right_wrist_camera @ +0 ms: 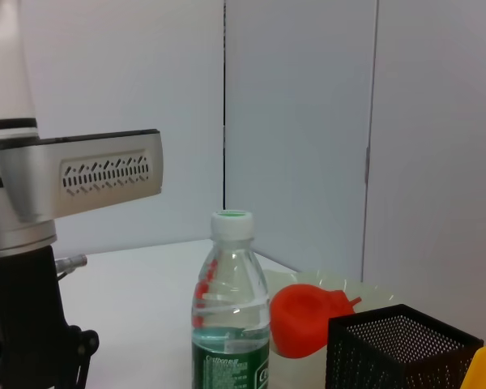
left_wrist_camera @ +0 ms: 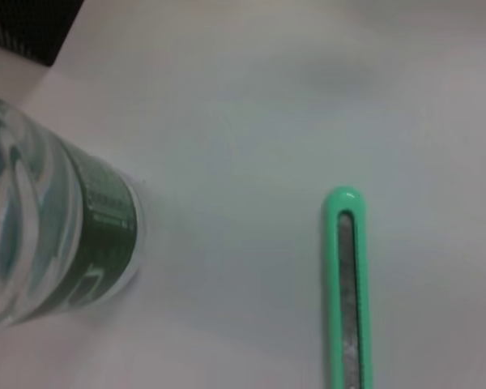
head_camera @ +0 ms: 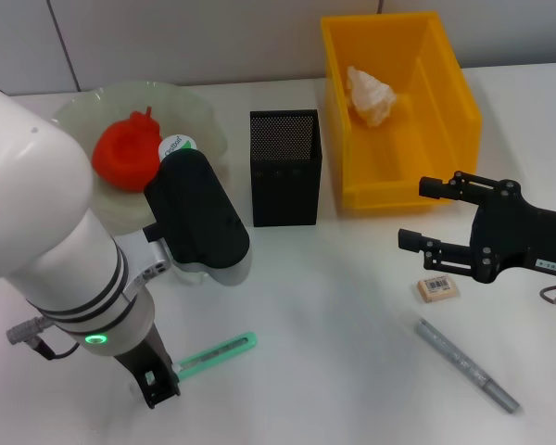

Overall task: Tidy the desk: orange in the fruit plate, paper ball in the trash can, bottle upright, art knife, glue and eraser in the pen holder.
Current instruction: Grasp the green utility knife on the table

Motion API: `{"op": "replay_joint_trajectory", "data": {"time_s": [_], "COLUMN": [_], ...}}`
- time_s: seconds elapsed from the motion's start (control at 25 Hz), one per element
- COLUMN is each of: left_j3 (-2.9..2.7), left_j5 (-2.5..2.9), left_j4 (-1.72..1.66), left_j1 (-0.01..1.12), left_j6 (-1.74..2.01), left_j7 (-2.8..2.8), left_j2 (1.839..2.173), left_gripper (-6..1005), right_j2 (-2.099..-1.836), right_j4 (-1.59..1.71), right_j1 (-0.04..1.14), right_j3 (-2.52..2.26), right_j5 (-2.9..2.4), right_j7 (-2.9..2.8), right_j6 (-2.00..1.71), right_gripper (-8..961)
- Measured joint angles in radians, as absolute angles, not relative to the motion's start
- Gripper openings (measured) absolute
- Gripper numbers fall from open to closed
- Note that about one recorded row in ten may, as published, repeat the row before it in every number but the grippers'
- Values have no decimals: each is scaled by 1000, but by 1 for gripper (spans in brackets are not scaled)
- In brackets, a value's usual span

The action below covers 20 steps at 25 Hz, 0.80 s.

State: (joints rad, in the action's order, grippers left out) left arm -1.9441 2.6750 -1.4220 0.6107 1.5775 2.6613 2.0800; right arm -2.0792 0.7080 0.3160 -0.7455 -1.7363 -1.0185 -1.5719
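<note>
The orange lies in the pale glass fruit plate (head_camera: 199, 113) at the back left. The paper ball (head_camera: 371, 95) rests inside the yellow trash can (head_camera: 463, 102). The bottle (head_camera: 177, 145) stands upright in front of the plate, mostly hidden by my left arm. Before it lies the green art knife (head_camera: 218, 355), with my left gripper (head_camera: 157, 382) just over its near end. My right gripper (head_camera: 424, 213) is open and empty, just behind the eraser (head_camera: 438, 288). A grey pen-shaped glue stick (head_camera: 468, 366) lies nearer. The left wrist view shows the bottle (left_wrist_camera: 49, 235) and the knife (left_wrist_camera: 348, 292).
The black mesh pen holder (head_camera: 285, 167) stands between the bottle and the trash can. In the right wrist view the bottle (right_wrist_camera: 231, 316), the orange (right_wrist_camera: 308, 320) and the pen holder (right_wrist_camera: 397, 352) line up, with my left arm (right_wrist_camera: 65, 178) beside them.
</note>
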Motion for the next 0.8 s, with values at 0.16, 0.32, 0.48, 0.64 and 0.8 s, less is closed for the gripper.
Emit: {"op": "replay_joint_trajectory", "data": {"time_s": [0.16,0.32,0.48,0.64,0.8], "left_j3": [-1944,-1944,-1946,-1948,-1948], "left_j5": [2675,2675,2677,2678,2683], "left_j4": [-1423,-1423,-1422,-1421,-1408], "left_j1": [611,610,610,610,612], "left_j6": [1578,1579,1576,1574,1573], "left_j7": [2660,2660,2660,2660,2660], "left_j2": [2080,2080,2080,2080,2080], "left_gripper": [138,196,254,273,282], "right_j2": [-2080,-2080,-2080,-2080,-2080], "right_j4": [708,709,709,709,709], "right_j1": [316,315,314,314,314], "right_j3": [-746,-746,-746,-746,-745], "right_j5": [-1736,-1736,-1736,-1736,-1736], "right_j7": [-1018,-1019,-1019,-1018,-1018], "right_j6": [-1572,-1576,-1579,-1579,-1580], "right_gripper": [721,720,720,720,720]}}
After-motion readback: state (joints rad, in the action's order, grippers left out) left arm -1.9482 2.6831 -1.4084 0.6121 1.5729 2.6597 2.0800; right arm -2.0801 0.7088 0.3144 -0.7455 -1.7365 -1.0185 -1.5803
